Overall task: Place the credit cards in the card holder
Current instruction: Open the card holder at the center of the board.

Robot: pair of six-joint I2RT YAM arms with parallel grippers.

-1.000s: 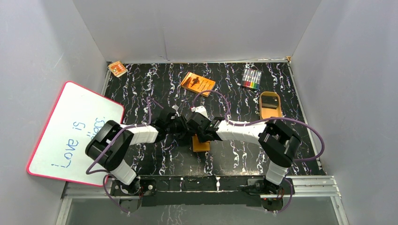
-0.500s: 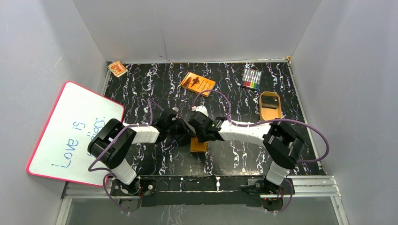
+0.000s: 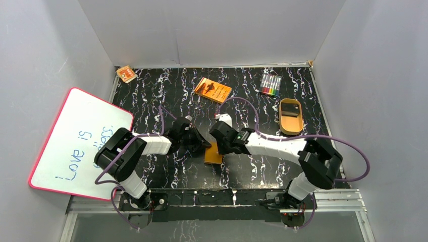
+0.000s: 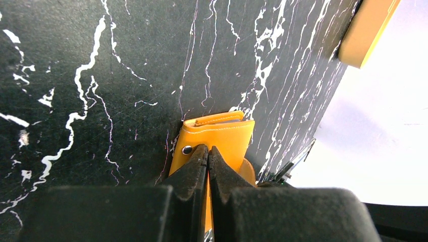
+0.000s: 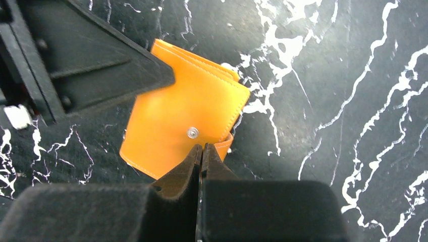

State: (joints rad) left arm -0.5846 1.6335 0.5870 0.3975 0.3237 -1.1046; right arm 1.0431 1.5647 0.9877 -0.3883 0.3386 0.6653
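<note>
The orange card holder (image 3: 213, 155) lies folded on the black marbled table between my two grippers. It also shows in the left wrist view (image 4: 222, 133) and the right wrist view (image 5: 186, 116), with its snap button (image 5: 192, 132) and tab (image 5: 225, 142). My left gripper (image 3: 204, 144) is shut at its left edge (image 4: 208, 149), with orange showing between the jaws. Its tip covers a corner of the card holder in the right wrist view (image 5: 170, 76). My right gripper (image 3: 218, 146) is shut, its tip (image 5: 202, 148) at the card holder's right edge beside the tab. Black credit cards (image 3: 289, 108) lie in the tan tray.
The tan oval tray (image 3: 291, 123) stands at the right. An orange book (image 3: 213, 89) and a marker pack (image 3: 270, 85) lie at the back. A small orange item (image 3: 126, 74) sits in the back left corner. A whiteboard (image 3: 75, 143) leans at the left.
My right arm has drawn back to the right, uncovering more of the card holder. The card holder has shifted slightly left. The left arm has barely moved.
</note>
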